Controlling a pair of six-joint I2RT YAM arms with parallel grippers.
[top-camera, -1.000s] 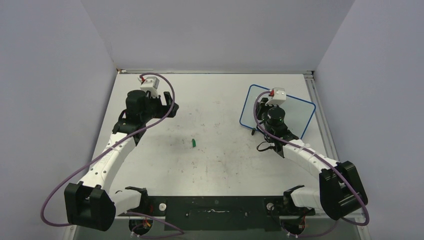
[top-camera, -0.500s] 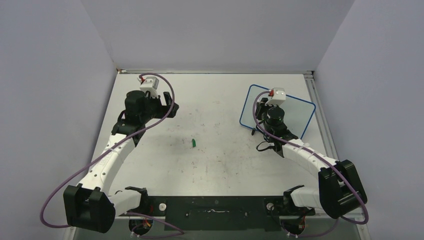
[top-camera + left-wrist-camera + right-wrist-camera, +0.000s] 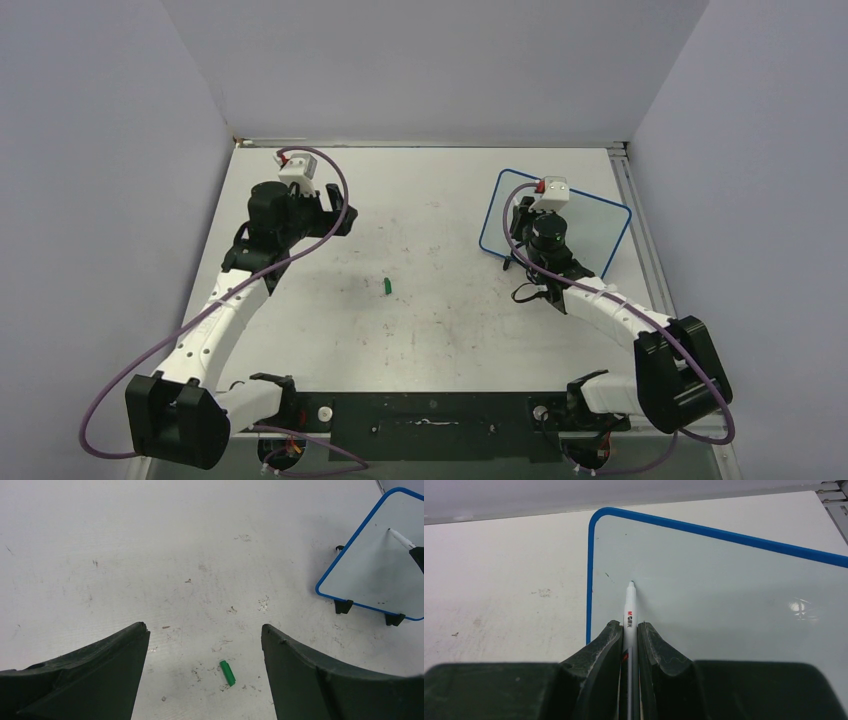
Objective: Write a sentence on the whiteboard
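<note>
One whiteboard (image 3: pixel 724 590), frame right: likely light, stiff, slippery; may skid under pressure. Right gripper (image 3: pixel 630 626) clamps the marker (image 3: pixel 629 605) by its barrel; left gripper (image 3: pixel 203 628) gapes empty.

Our left arm (image 3: pixel 215 320) stretches forward along the left side, its elbow folded back near the base. The left wrist (image 3: pixel 272 212) bends so that our left gripper (image 3: pixel 204 629) points inward and down, jaws wide apart and holding nothing. Our right arm (image 3: pixel 612 305) reaches forward from an elbow set out to the right and angles inward to the right wrist (image 3: pixel 548 238). Our right gripper (image 3: pixel 629 626) is clamped tight on a pen (image 3: pixel 629 602), which sticks straight out from between the fingers (image 3: pixel 610 636).
</note>
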